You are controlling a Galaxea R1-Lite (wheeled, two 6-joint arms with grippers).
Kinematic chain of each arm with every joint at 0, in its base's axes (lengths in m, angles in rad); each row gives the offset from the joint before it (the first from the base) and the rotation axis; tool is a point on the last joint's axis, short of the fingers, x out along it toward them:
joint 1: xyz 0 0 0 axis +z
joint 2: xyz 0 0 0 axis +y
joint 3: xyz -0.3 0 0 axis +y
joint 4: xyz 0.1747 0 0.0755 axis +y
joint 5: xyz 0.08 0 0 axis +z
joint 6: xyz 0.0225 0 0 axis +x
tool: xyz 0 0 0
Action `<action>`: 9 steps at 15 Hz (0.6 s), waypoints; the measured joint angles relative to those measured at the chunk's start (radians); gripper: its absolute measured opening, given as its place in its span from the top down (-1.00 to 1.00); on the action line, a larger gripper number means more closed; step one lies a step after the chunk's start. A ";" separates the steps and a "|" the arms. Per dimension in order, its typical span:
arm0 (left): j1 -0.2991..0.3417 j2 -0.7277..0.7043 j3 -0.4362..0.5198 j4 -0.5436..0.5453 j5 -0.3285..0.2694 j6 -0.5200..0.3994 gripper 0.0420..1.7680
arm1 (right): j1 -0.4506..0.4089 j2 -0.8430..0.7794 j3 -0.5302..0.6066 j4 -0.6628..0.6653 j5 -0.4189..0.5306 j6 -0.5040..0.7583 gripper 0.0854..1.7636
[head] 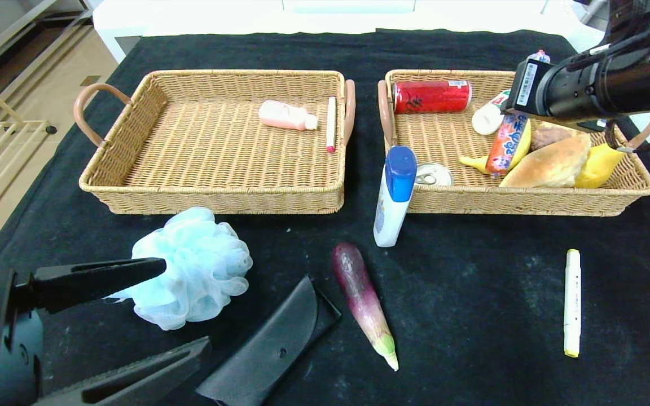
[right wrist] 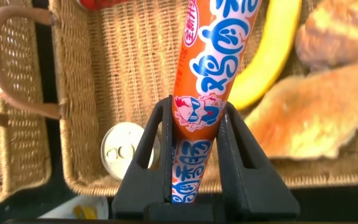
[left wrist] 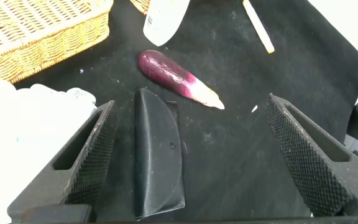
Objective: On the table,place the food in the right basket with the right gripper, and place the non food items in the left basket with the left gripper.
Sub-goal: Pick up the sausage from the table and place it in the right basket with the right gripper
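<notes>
We see right gripper (right wrist: 194,146) clamped on sausage stick (right wrist: 209,81) over right basket (head: 635,189), its fingers hidden in head view | left gripper (head: 133,316) apart above glasses case (left wrist: 158,155), worktop's near-left corner | eggplant (head: 363,301) near front edge.

The left gripper (head: 150,316) is matte black with long wedge fingers (left wrist: 303,155) — cross-hatched pads; the right arm (head: 601,84) is black, cabled — white barcode label.
</notes>
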 joint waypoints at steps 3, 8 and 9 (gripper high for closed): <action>0.000 -0.001 0.000 0.000 0.000 0.000 -0.94 | -0.004 0.031 0.002 -0.094 -0.012 -0.029 0.49; 0.000 -0.007 -0.004 0.000 0.000 0.000 -0.94 | -0.013 0.081 0.015 -0.232 -0.056 -0.077 0.49; 0.000 -0.008 -0.005 0.000 0.000 0.000 -0.94 | -0.013 0.085 0.016 -0.233 -0.056 -0.077 0.49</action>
